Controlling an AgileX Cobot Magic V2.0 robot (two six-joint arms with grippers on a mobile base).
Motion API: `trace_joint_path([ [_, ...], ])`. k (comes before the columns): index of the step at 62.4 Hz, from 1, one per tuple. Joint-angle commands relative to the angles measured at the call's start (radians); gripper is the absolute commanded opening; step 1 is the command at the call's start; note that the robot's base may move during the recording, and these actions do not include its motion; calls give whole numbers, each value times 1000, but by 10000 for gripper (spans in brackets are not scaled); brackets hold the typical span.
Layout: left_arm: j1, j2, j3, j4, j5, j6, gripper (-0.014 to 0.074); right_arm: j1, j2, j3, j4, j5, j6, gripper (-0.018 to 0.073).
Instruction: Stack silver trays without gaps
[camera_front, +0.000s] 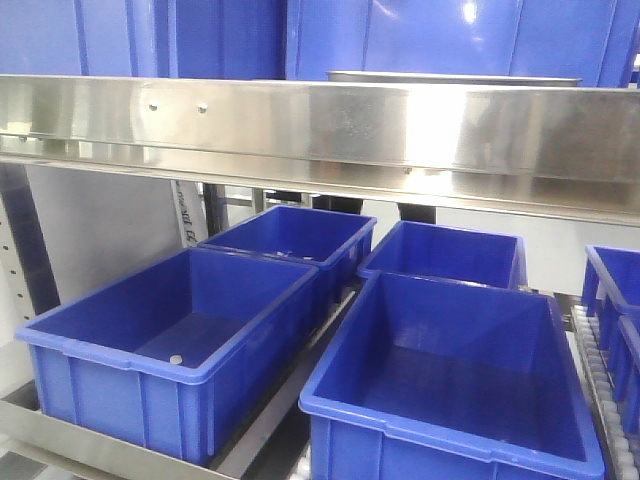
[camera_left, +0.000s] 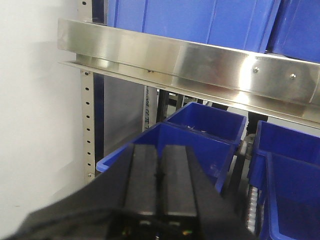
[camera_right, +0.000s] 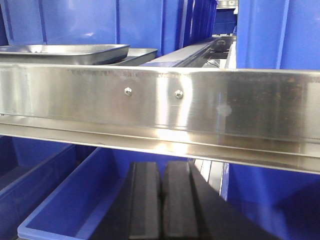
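Left gripper (camera_left: 160, 172): its two black fingers are lying pressed together with no gap showing between them, gripping nothing. It is hanging below the rail level, pointing toward the lower shelf.

Right gripper (camera_right: 161, 200): its black fingers are sitting side by side with only a thin seam between them, holding nothing. It is pointing toward the bins below the rail.

Silver trays (camera_right: 65, 52): they are resting on the upper shelf, above the right gripper and to its left, behind the rail. One tray is sitting with its rim higher; a second flat rim (camera_right: 137, 54) is showing just beside it to the right, lower. Whether the two are nested or merely overlapping cannot be told. In the front view a thin steel tray edge (camera_front: 455, 78) is peeking over the rail top.

Shelf rail (camera_right: 200, 107): a long brushed-steel band with two screws, running across directly above the right gripper; in the left wrist view it (camera_left: 200, 65) is crossing above and ahead of the left gripper.

Blue bins, lower shelf (camera_front: 170, 340): six open bins are standing in two rows below the rail; the nearest left one (camera_left: 170, 145) is lying just ahead of the left gripper.

Blue bins, upper shelf (camera_right: 150, 22): they are standing behind the trays, above both grippers.

Contact: neither gripper is touching a tray.
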Motion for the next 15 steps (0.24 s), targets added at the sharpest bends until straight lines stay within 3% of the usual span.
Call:
trace_joint_path([
  [1, 0, -35, -4, -9, -84, 1, -48, -6, -19, -1, 6, -97, -9, 56],
  [15, 0, -35, -4, -9, -84, 1, -48, -6, -19, -1, 6, -97, -9, 56],
])
